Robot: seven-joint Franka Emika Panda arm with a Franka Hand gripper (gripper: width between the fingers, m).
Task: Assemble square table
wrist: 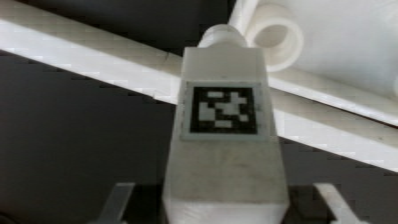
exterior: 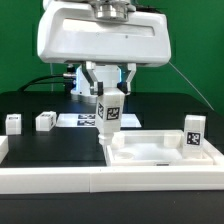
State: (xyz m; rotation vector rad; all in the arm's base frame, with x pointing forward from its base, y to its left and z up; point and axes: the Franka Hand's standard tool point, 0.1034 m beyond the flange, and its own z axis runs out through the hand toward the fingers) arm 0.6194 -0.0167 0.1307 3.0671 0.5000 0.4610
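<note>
Hand (exterior: pixel 108 90) grips one leg (exterior: pixel 108 112) upright over the left corner of the tabletop (exterior: pixel 150 155); a second leg (exterior: pixel 193 131) stands, seemingly fitted, at right, while two spare legs (exterior: pixel 45 121) wait at left.

A: Setting, class?
B: Robotics lab bench. Evidence listed: black tabletop (exterior: pixel 25 105); plain green backdrop (exterior: pixel 200 40); white robot arm (exterior: pixel 100 40); marker board (exterior: pixel 78 119); tagged white legs (exterior: pixel 45 121), printed square codes.

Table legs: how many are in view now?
4: one leg in the gripper, two loose at the exterior view's left, one upright on the tabletop. Others may be hidden.
</note>
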